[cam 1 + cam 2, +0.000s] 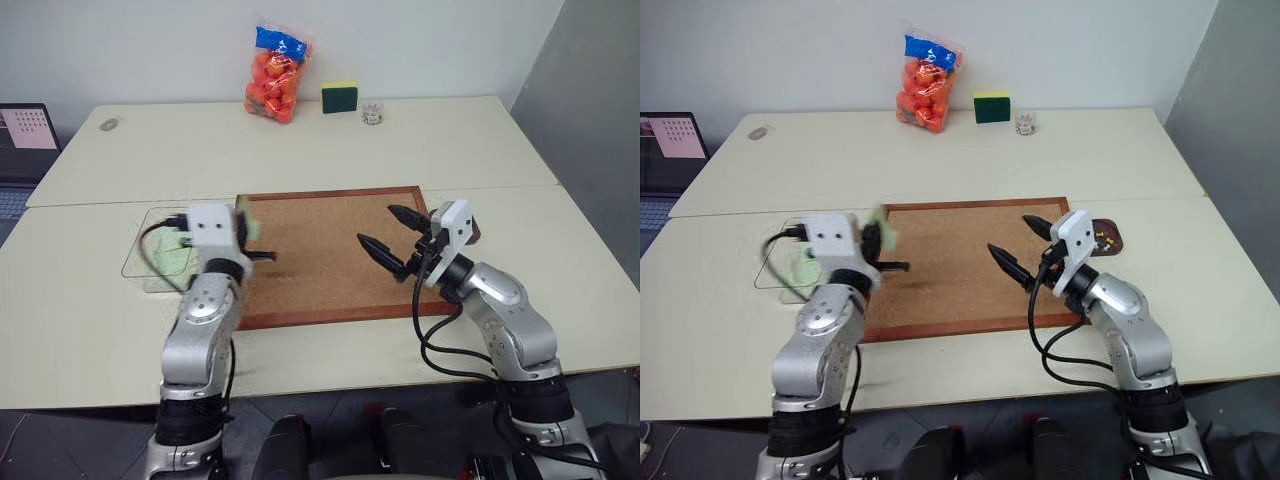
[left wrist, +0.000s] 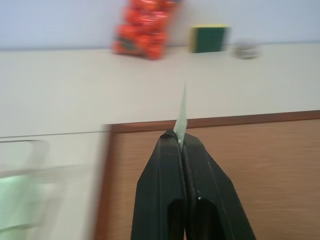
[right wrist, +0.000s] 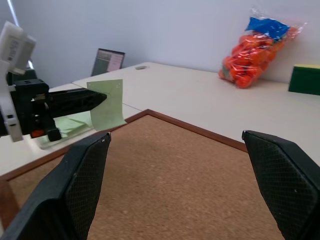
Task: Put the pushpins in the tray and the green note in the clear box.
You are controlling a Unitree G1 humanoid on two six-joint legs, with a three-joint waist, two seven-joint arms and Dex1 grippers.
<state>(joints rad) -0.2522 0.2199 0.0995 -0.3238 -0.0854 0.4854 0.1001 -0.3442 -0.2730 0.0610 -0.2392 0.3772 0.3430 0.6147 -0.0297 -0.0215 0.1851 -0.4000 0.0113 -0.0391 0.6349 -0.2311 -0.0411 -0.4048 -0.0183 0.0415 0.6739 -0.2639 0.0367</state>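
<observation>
My left gripper [image 1: 262, 256] hangs over the left edge of the cork board [image 1: 330, 275], shut on a pale-green note [image 3: 107, 102] that stands upright from its fingertips [image 2: 179, 139]. Just to its left lies the clear box [image 1: 138, 252], with another green note [image 1: 170, 258] flat inside. My right gripper [image 1: 1008, 234] hovers over the board's right part, open with nothing between its fingers [image 3: 85, 175]. Behind it, at the board's right edge, sits the dark brown tray [image 1: 1116, 243] with tiny pushpins [image 1: 1101, 238] in it.
At the back of the table stand a bag of orange items [image 1: 277, 75], a yellow-and-green sponge [image 1: 339, 96] and a small jar [image 1: 373, 113]. A laptop [image 1: 25, 130] sits at the far left. A seam runs between two tabletops.
</observation>
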